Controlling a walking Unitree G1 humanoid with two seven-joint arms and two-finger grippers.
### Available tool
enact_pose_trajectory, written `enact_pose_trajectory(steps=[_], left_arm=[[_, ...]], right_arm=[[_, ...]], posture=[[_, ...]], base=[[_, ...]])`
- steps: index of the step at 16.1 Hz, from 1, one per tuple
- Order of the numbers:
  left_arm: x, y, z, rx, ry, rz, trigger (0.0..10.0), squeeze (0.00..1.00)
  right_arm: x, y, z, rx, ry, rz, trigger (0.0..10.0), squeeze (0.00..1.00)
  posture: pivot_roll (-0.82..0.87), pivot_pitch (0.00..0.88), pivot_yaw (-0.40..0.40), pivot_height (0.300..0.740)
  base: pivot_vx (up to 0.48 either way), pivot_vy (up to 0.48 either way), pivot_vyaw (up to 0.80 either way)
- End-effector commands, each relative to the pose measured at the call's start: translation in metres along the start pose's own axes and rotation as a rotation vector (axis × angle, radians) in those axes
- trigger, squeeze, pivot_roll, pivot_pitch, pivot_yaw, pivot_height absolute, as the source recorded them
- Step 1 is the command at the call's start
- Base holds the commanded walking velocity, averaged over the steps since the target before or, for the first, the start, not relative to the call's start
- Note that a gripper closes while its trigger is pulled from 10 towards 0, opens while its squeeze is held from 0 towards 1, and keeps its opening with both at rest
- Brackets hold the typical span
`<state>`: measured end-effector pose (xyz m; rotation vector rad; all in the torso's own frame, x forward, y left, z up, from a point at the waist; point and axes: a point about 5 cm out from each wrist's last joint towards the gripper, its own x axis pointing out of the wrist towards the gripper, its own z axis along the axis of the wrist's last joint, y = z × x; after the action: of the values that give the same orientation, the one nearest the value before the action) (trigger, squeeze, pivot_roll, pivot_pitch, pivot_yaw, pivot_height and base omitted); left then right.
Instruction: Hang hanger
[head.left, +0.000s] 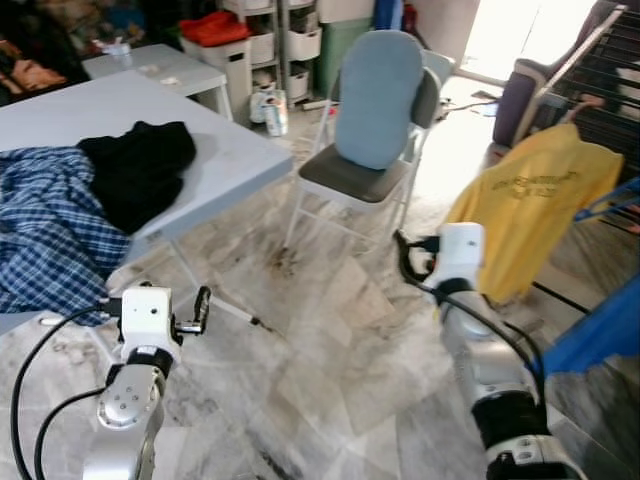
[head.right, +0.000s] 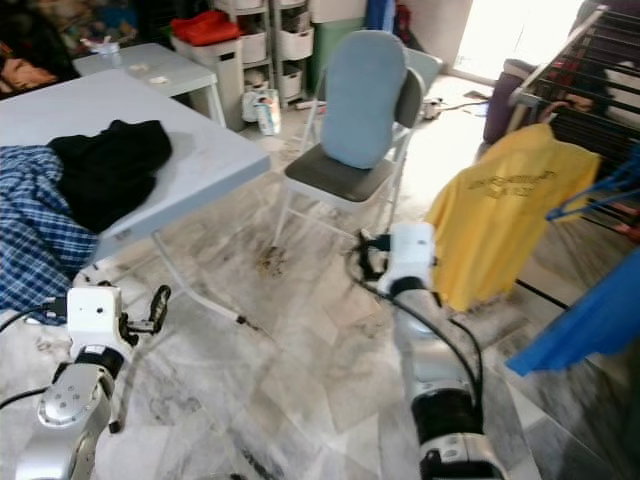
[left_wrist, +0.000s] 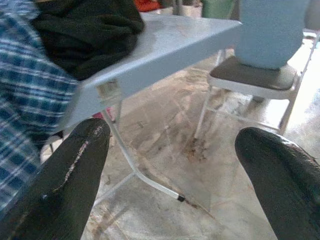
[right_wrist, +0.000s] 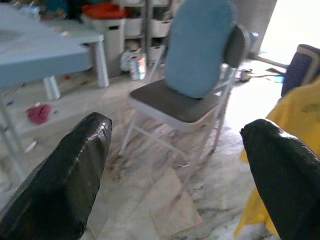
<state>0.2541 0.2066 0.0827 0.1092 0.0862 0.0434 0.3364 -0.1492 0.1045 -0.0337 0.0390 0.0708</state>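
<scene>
A yellow shirt (head.left: 530, 210) hangs from the dark drying rack (head.left: 600, 70) at the right. Beside it a blue hanger (head.left: 612, 200) sticks out over a blue cloth (head.left: 605, 325). My right gripper (head.left: 404, 256) is raised at mid height, just left of the yellow shirt and apart from it. In the right wrist view its fingers (right_wrist: 65, 170) stand wide apart with nothing between them. My left gripper (head.left: 200, 310) is low at the left, near the table's front corner. It is open and empty too, fingers (left_wrist: 70, 185) spread.
A grey folding table (head.left: 230, 150) at the left carries a black garment (head.left: 140, 170) and a blue plaid shirt (head.left: 45, 230). A folding chair (head.left: 350, 180) with a light blue cushion (head.left: 378, 95) stands ahead. Storage shelves (head.left: 270, 45) line the back. Marble floor lies between.
</scene>
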Motion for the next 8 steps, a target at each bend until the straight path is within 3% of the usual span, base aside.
enact_pose_trajectory(steps=[1, 5, 8], left_arm=[[-0.003, 0.0, -0.001, 0.012, 0.003, 0.013, 10.0, 0.0], [-0.006, 0.0, -0.003, 0.009, 0.009, 0.02, 10.0, 0.0], [-0.003, -0.003, -0.003, 0.013, 0.011, 0.016, 10.0, 0.0]], right_arm=[[-0.003, 0.003, -0.008, -0.015, 0.012, 0.011, 10.0, 0.0], [-0.003, 0.003, -0.015, -0.024, 0.033, 0.051, 10.0, 0.0], [-0.003, 0.006, -0.019, 0.022, 0.049, 0.084, 10.0, 0.0]], posture=[[0.04, 0.0, -0.017, 0.74], [0.04, 0.0, -0.021, 0.74], [0.03, 0.0, -0.011, 0.74]], base=[[0.0, 0.0, 0.8], [0.0, 0.0, 0.8], [0.0, 0.0, 0.8]])
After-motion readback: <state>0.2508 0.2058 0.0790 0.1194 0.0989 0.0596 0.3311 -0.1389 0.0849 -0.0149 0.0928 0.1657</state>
